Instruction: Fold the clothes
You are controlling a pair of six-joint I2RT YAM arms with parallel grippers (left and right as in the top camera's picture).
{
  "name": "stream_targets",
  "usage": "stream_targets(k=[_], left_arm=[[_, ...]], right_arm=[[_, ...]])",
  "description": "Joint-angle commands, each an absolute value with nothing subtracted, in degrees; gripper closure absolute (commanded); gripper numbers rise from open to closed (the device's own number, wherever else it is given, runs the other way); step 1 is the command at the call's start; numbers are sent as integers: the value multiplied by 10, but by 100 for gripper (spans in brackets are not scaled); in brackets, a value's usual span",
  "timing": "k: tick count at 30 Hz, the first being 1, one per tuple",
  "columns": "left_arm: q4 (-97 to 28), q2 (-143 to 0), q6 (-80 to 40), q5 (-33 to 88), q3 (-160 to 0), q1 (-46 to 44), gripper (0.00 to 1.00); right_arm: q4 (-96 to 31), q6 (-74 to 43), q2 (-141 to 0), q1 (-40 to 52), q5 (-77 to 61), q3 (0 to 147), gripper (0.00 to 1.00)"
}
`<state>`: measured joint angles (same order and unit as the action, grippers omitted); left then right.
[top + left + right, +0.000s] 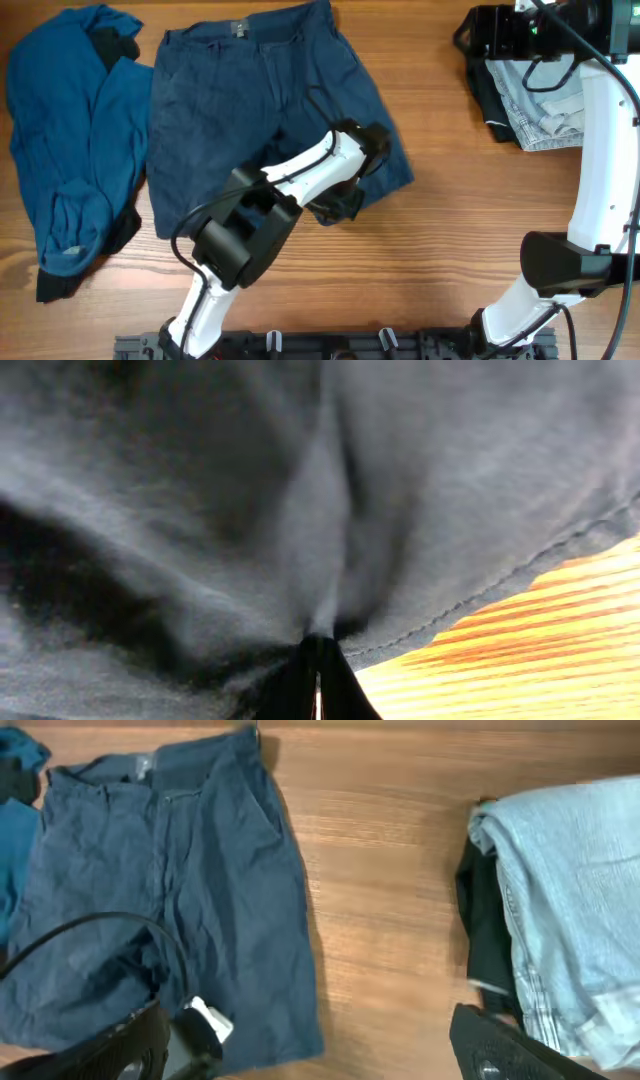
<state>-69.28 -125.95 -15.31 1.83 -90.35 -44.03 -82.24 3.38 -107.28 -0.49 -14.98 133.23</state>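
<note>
The dark navy shorts [260,100] lie spread on the table, waistband and small grey label [238,27] at the far side. My left gripper [340,207] is down at the hem of the shorts' right leg. In the left wrist view the left gripper [318,660] is shut, pinching a fold of the dark fabric [330,540] just inside the stitched hem. My right gripper [478,35] hovers open at the far right beside the pale blue jeans [545,100]. The right wrist view shows both of its fingers [500,1045] wide apart over bare wood, with the shorts [170,890] to the left.
A brighter blue garment [80,130] lies crumpled at the left, dark cloth beneath it. The pale jeans [570,900] sit folded on a black garment [488,930] at the right. Bare wood table [440,230] shows between the shorts and the jeans.
</note>
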Motion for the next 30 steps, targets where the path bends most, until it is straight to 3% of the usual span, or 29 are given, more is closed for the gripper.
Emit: stream_targets(k=[1,9,15,18,24,26,30], left_arm=[[-699,-1243,-176,21,-881,-443,95],[-706,-1012,-242,42,-881,-445,86],[-693,-890,-293,7,-881,-404,51],[-696,-880,-293,8,-881,-377,44],[-696,-880,-295,6,-881,-364,41],[-696,-880,-295,5,-881,-364,39],[-694,-880,-295,6,-881,-364,37]], right_arm=[[-768,44,-1074,-8,-181,1331,7],[-536,9,-1220,10,-285,1330,6],[-355,-32,-1384,74,-301,1330,6],[-310,-32,-1442,111,-300,1330,8],[-297,-32,-1525,133,-301,1330,25],[-305,-30,-1534,133,-300,1327,41],[-312,-29,-1534,133,-297,1317,60]])
